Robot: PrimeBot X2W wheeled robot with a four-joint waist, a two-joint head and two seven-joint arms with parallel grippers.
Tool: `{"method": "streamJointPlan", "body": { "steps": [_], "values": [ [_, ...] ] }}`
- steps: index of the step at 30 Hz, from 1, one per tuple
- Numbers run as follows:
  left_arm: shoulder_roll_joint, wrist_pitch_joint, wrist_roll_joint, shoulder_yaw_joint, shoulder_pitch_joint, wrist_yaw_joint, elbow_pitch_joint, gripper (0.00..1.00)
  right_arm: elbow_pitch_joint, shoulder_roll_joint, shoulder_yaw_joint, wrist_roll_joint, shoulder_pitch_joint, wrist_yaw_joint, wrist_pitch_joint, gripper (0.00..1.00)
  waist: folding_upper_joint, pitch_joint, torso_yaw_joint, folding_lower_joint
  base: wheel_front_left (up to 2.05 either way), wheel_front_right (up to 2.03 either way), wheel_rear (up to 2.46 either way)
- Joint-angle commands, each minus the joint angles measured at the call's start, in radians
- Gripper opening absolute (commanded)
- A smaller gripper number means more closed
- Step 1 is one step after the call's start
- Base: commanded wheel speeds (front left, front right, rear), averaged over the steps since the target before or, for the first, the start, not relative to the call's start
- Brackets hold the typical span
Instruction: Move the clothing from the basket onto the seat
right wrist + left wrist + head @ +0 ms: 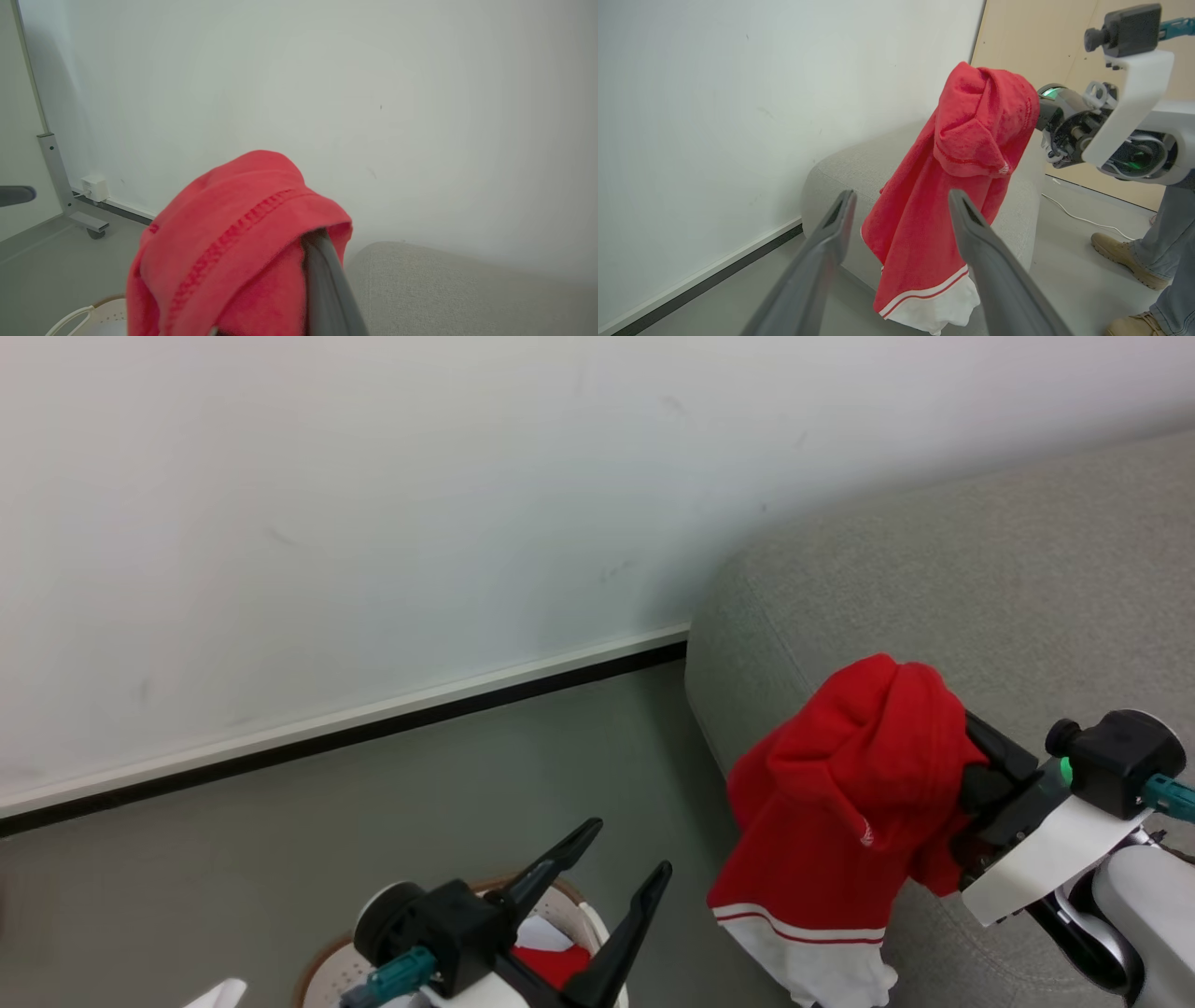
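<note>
One red garment hangs from the right end effector.

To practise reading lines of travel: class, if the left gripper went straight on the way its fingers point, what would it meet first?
The left gripper would most likely meet the red clothing first: the left wrist view frames it between the open jaws, with the seat behind. Depth is unclear.

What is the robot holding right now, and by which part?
The right tool grips the red garment by a bunched fold at its top; the rest hangs free. The left tool is open and empty.
</note>
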Motion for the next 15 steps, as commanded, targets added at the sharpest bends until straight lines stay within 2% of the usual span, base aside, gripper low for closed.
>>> {"method": "streamJointPlan", "body": {
  "steps": [1, 7, 12, 15],
  "values": [
    [0.001, -0.003, 0.004, 0.001, -0.016, -0.001, 0.002, 1.00, -0.008, 0.001, -0.019, -0.009, 0.011, -0.002, -0.001, 0.00, 0.0000, 0.033, -0.037, 0.0000, 0.00, 0.00, 0.00],
    [0.007, 0.019, 0.013, -0.010, -0.059, -0.006, 0.008, 1.00, -0.026, 0.009, -0.123, -0.067, 0.004, -0.002, 0.008, 0.00, 0.0000, 0.107, -0.057, 0.0000, 0.00, 0.00, 0.00],
    [0.017, 0.043, 0.033, -0.016, -0.135, -0.014, 0.001, 1.00, -0.031, 0.028, -0.234, -0.106, -0.070, -0.002, 0.022, 0.00, 0.0000, 0.218, -0.032, 0.0000, 0.00, 0.00, 0.00],
    [0.028, 0.060, 0.045, -0.012, -0.202, -0.020, -0.009, 1.00, -0.011, 0.021, -0.319, -0.131, -0.165, -0.002, 0.037, 0.00, 0.0000, 0.305, -0.005, 0.0000, 0.00, 0.00, 0.00]
  ]
}}
